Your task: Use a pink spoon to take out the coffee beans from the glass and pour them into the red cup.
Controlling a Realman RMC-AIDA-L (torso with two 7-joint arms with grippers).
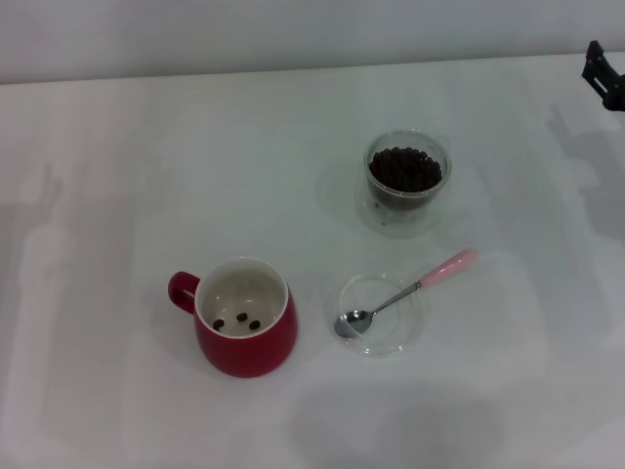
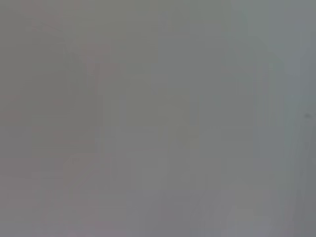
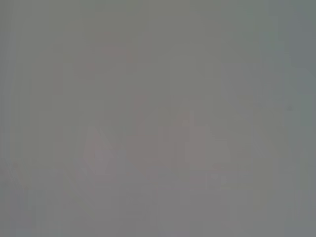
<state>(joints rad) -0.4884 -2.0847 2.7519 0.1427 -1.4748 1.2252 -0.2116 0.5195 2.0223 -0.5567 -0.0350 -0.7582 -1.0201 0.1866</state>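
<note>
The pink spoon (image 1: 405, 291) lies with its metal bowl in a flat clear glass dish (image 1: 376, 315) and its pink handle pointing to the far right. The glass (image 1: 406, 178), full of coffee beans (image 1: 404, 168), stands behind the dish. The red cup (image 1: 244, 317) stands at the near left, handle to the left, with three beans (image 1: 238, 320) on its white bottom. My right gripper (image 1: 605, 76) shows only as a dark part at the far right edge, well away from everything. My left gripper is out of view. Both wrist views show only plain grey.
The white table (image 1: 117, 176) carries only these items. Its far edge meets a pale wall at the top of the head view.
</note>
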